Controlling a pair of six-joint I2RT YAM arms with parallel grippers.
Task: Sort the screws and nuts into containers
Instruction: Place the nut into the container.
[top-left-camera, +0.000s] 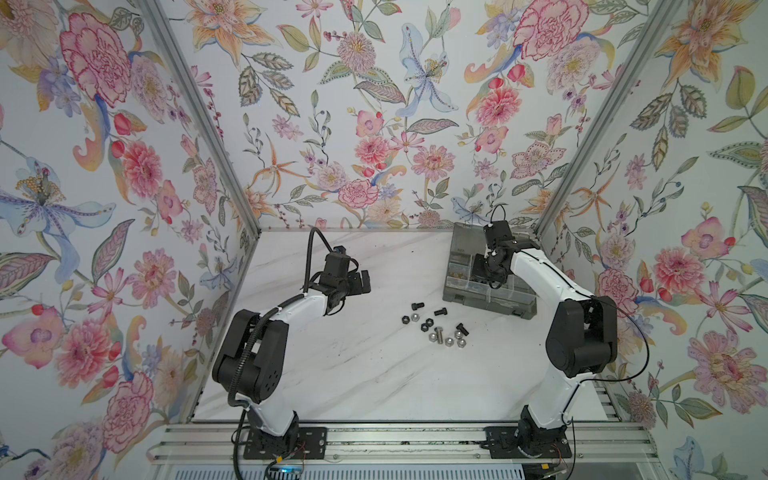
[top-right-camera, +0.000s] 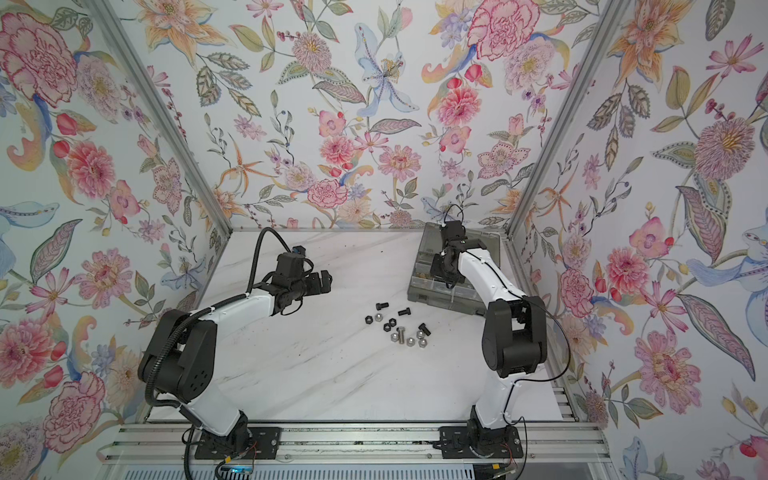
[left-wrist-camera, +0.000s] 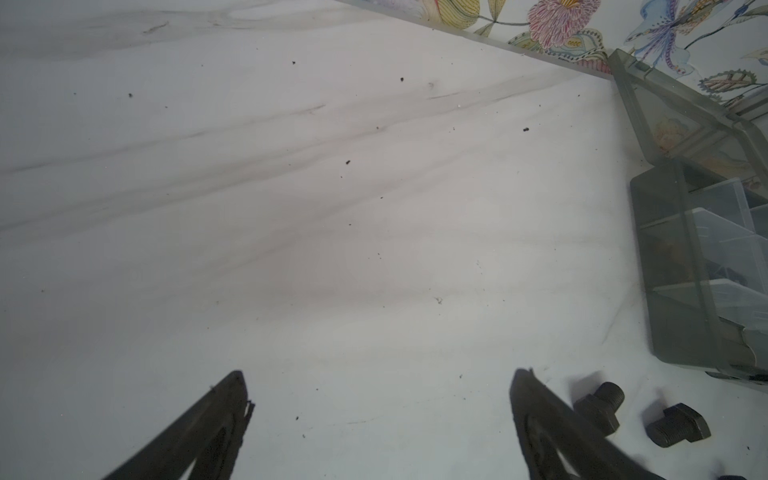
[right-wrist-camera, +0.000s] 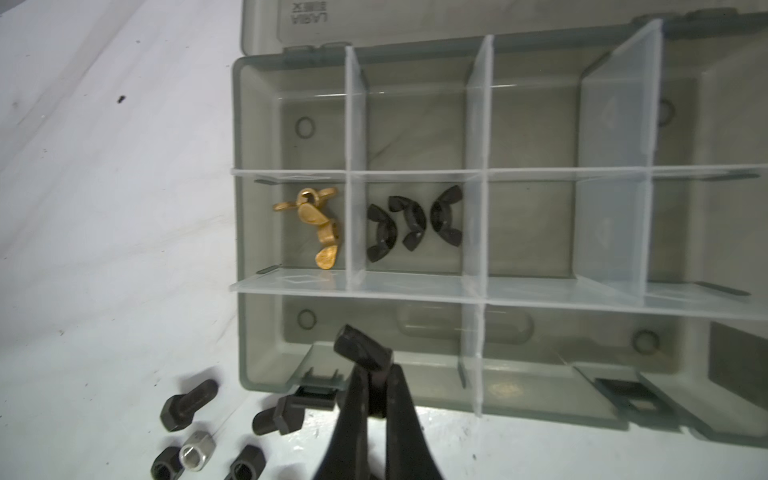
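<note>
My right gripper (right-wrist-camera: 376, 376) is shut on a black screw (right-wrist-camera: 363, 347), held over the front edge of the grey organizer box (right-wrist-camera: 245, 208). One of its containers holds brass winged nuts (right-wrist-camera: 320, 224), and the adjoining one holds black winged nuts (right-wrist-camera: 411, 224). Loose screws (top-left-camera: 441, 311) and nuts (top-left-camera: 449, 341) lie clustered on the table in front of the box, seen in both top views. My left gripper (left-wrist-camera: 382, 384) hovers open and empty above bare table, left of that cluster (top-right-camera: 399, 328). Two black screws (left-wrist-camera: 598, 405) lie just beside one of its fingers.
The box's hinged lid (top-left-camera: 465, 237) stands open against the back wall. The box (left-wrist-camera: 673, 291) sits at the back right of the white marble table (top-left-camera: 353, 374). Floral walls close in the back and both sides. An aluminium rail (top-left-camera: 395, 440) runs along the front.
</note>
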